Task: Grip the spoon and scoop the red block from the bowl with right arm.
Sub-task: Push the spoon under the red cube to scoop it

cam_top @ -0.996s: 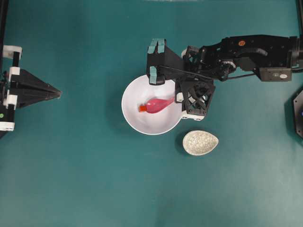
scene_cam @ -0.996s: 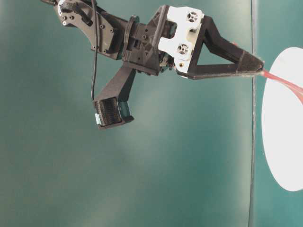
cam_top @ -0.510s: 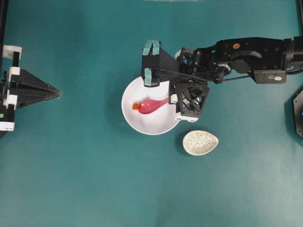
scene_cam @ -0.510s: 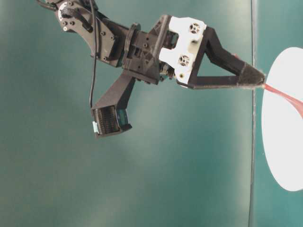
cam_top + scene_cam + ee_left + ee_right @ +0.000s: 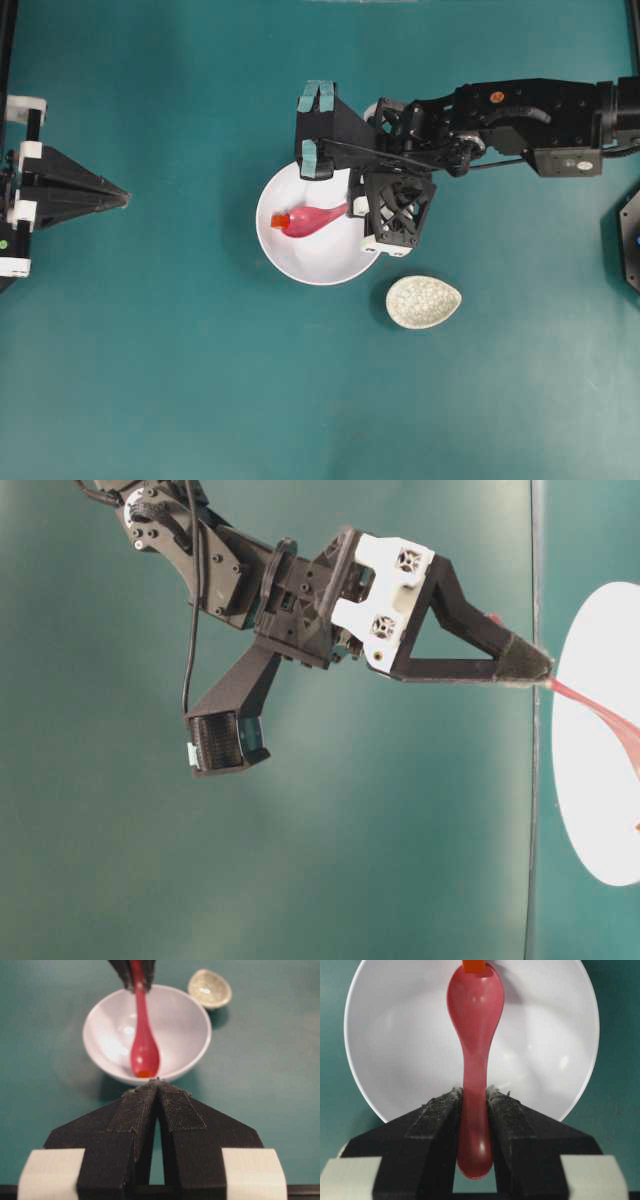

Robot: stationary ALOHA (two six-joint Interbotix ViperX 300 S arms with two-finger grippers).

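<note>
Right arm (image 5: 520,105) is reaching in from the worktop's right edge, its gripper (image 5: 474,1105) clamping the spoon (image 5: 474,1060) by the handle. Left gripper (image 5: 157,1092) is resting at the left edge, jaws pressed together.

Spoon (image 5: 312,217), red block (image 5: 280,220) further leftward.

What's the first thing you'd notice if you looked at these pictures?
The shiny pink-red spoon stands out, pinched by its handle in the right gripper and reaching into the big white bowl mid-table. A tiny red block sits right at the spoon's tip, at the bowl's far wall. A small speckled dish lies beside the bowl.
</note>
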